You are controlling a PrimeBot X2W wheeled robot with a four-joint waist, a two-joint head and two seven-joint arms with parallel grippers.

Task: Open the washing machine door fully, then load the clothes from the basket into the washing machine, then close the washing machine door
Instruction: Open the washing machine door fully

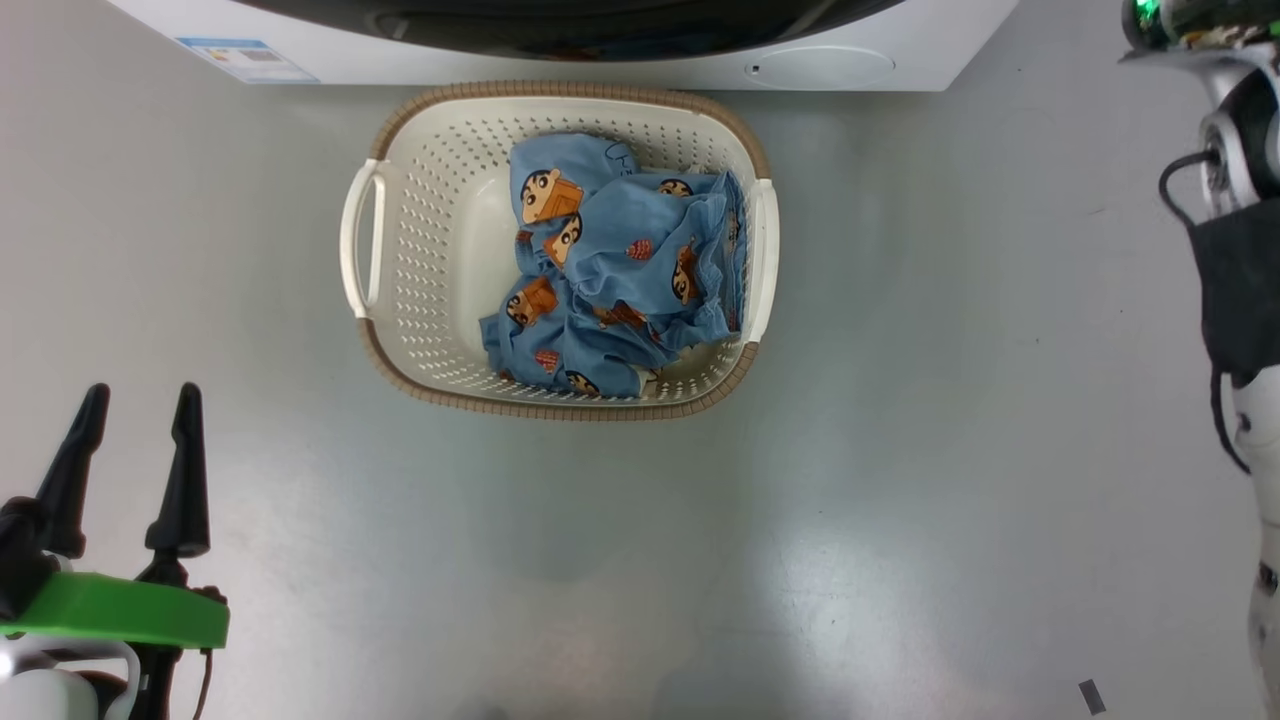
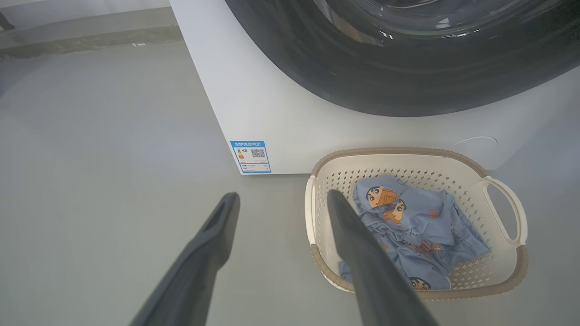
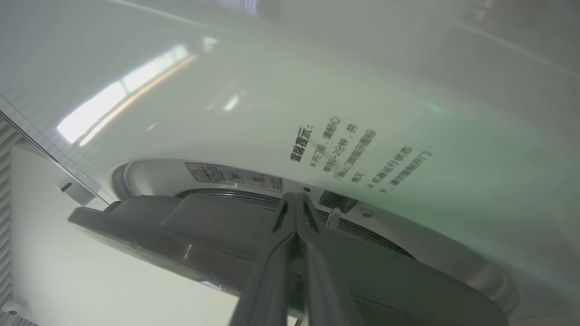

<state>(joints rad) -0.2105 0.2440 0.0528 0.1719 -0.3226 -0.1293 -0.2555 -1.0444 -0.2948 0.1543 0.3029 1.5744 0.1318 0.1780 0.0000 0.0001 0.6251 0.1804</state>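
Washing machine (image 1: 500,62), at 12 o'clock in the head view, is cut off and its drum is hidden. Washing machine door (image 3: 213,228) looks barely ajar, and its hinge is unseen. Basket (image 1: 440,250), at centre just before the machine, holds the clothes (image 1: 620,270); a swinging door might clip it. Right gripper (image 3: 297,195), fingers pressed together at the door's edge, may slip off the glossy rim; contact is unclear. Left gripper (image 1: 142,392), at 8 o'clock, gapes empty.

Soft, even light, with glare on glossy white.
The floor (image 1: 900,450) shows pale sheen patches and only faint shadow beside the basket (image 1: 440,260). A bright reflected streak flares across the washing machine (image 3: 226,113) in the right wrist view; there straight edges bow, and the right pincer (image 3: 297,199) blurs near the lens.
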